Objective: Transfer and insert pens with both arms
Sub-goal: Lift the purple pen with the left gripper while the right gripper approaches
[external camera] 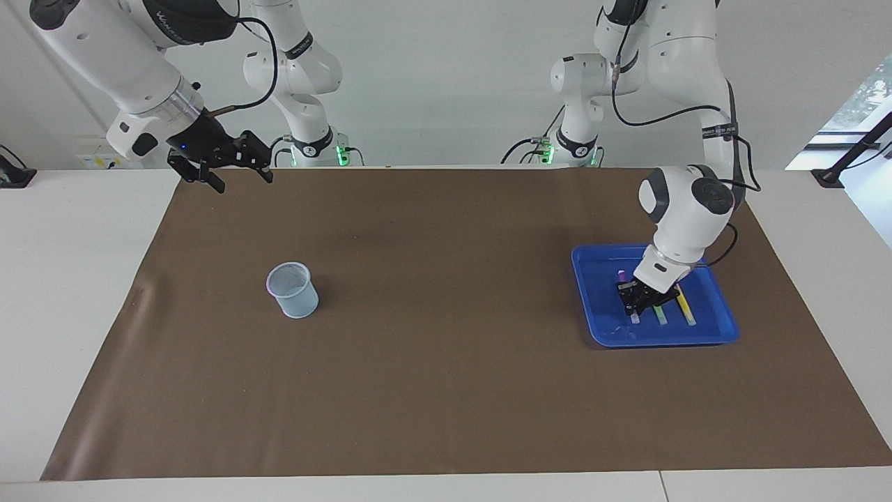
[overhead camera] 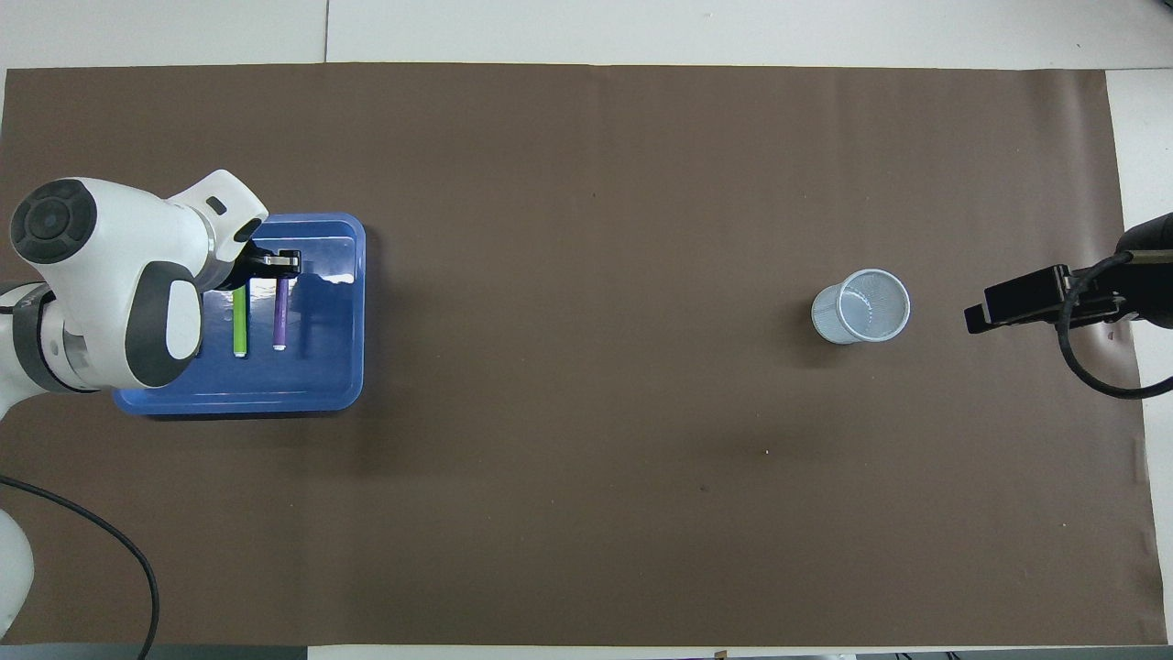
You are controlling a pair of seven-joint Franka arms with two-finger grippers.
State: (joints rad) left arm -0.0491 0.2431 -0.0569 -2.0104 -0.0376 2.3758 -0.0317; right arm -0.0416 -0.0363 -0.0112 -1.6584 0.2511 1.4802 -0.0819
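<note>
Brown paper (external camera: 446, 390) is covering the table nearest the camera, a matte sheet lying flat, its corner at the right arm's end slightly creased. On it, toward the left arm's end, a blue tray (external camera: 721, 335) is sitting: glossy moulded plastic with a raised rim and rounded corners. Well apart, toward the right arm's end, a pale ribbed cup (external camera: 293, 289) is standing upright, translucent and thin-walled, likely to tip if nudged. Inside the tray, three slim round pens are lying side by side: purple pen (overhead camera: 280, 316), green pen (overhead camera: 239, 321) and yellow pen (external camera: 686, 307), each with a whitish end. Left gripper (external camera: 635, 298) is reaching down into the tray and pinching shut on the purple pen near one end. To do this well, I judge it should be lifting straight up, keeping clear of the green neighbour and the rim. Right gripper (external camera: 237, 178) is waiting raised over the paper's edge, fingers spread wide.
</note>
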